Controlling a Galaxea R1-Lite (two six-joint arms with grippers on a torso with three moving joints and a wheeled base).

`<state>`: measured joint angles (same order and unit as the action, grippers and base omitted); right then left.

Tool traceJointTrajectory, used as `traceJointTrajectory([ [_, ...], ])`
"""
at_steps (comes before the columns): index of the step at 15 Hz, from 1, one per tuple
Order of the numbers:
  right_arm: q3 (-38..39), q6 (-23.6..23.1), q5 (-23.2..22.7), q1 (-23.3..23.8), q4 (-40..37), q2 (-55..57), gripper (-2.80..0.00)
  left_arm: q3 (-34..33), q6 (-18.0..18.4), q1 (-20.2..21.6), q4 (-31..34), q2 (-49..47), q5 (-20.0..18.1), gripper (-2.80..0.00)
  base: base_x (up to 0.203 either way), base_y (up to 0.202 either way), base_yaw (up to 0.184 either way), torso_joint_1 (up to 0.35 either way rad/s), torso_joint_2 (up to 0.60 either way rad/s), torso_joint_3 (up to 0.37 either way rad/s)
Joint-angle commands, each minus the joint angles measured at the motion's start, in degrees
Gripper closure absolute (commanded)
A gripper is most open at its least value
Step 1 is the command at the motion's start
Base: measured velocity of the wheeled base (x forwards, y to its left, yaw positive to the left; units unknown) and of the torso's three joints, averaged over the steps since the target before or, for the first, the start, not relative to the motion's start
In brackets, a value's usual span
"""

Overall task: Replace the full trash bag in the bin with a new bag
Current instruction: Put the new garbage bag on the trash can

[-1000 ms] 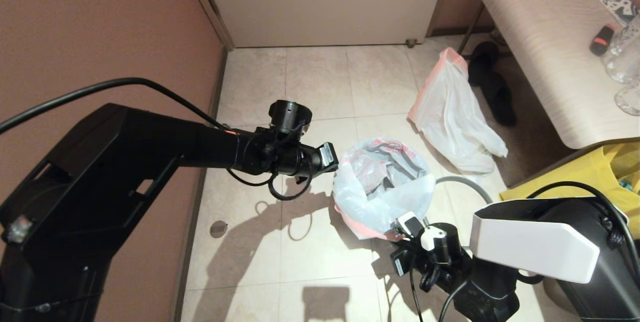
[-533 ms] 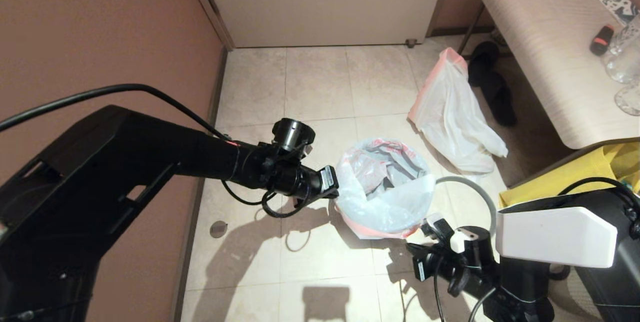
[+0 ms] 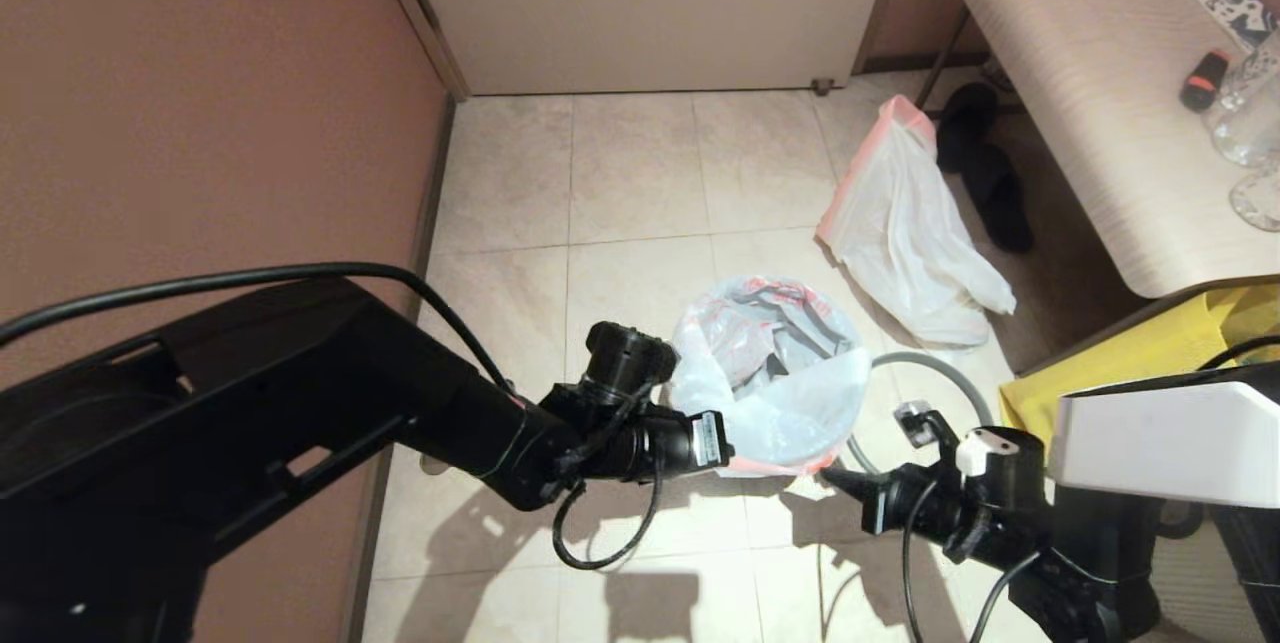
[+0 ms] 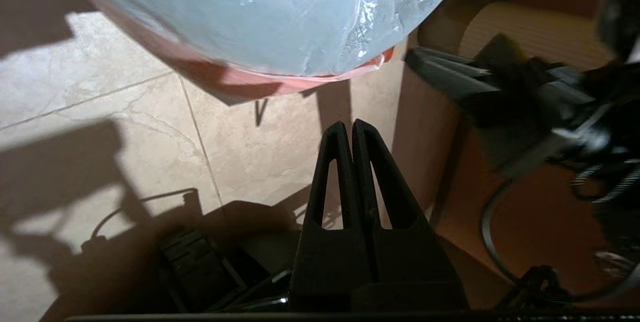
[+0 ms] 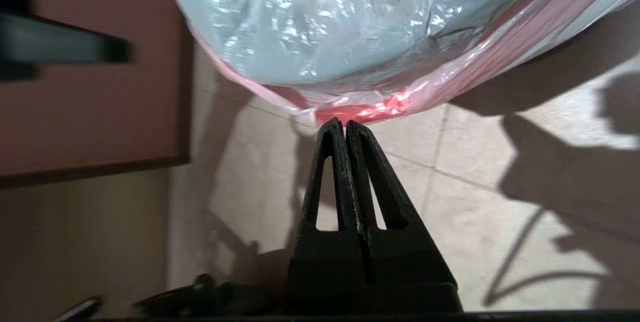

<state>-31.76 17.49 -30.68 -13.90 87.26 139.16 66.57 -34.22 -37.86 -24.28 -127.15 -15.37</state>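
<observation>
A grey hoop point(image 3: 935, 373) lies on the floor right of the bin, which is hidden under the new bag point(image 3: 775, 378) lining it. The full trash bag point(image 3: 905, 243) lies far right. Left gripper point(image 4: 351, 129) and right gripper point(image 5: 339, 125), jaws together, flank the near rim.

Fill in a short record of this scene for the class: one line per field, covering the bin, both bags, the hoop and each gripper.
bin: hidden under the new bag, which is draped over it and lines it
full trash bag: on the floor beyond the bin, beside the bench
grey hoop: on the floor to the bin's right, not fitted
left gripper: jaws shut, empty, low at the bag's near side
right gripper: jaws shut, tips at the bag's pink hem; contact unclear
</observation>
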Motion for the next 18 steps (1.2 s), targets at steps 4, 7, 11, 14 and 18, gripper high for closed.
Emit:
traceJointTrajectory([
  [4, 1.4, 6.6, -11.1, 4.2, 2.7, -4.4, 0.00, 8.4, 2.4, -1.4, 0.1, -9.0, 4.7, 0.00, 0.000, 0.000, 0.000, 0.000, 0.00, 0.000],
  [7, 2.2, 6.6, -14.3, 5.0, 2.7, -4.9, 0.00, 12.5, 6.0, -1.1, 1.1, -10.5, 8.2, 0.00, 0.000, 0.000, 0.000, 0.000, 0.00, 0.000],
  [11, 2.1, 6.4, -14.2, 4.9, 2.7, -4.7, 0.00, 11.5, 7.5, -0.8, 2.8, -11.4, 10.6, 0.00, 0.000, 0.000, 0.000, 0.000, 0.00, 0.000],
  [14, 2.0, 6.3, -14.2, 4.8, 2.7, -4.5, 0.00, 7.4, 7.5, -1.0, 2.4, -7.1, 10.7, 0.00, 0.000, 0.000, 0.000, 0.000, 0.00, 0.000],
  [18, 2.0, 6.1, -14.2, 4.8, 2.7, -4.3, 0.00, 5.5, 7.3, -1.5, 2.0, -4.9, 10.6, 0.00, 0.000, 0.000, 0.000, 0.000, 0.00, 0.000],
])
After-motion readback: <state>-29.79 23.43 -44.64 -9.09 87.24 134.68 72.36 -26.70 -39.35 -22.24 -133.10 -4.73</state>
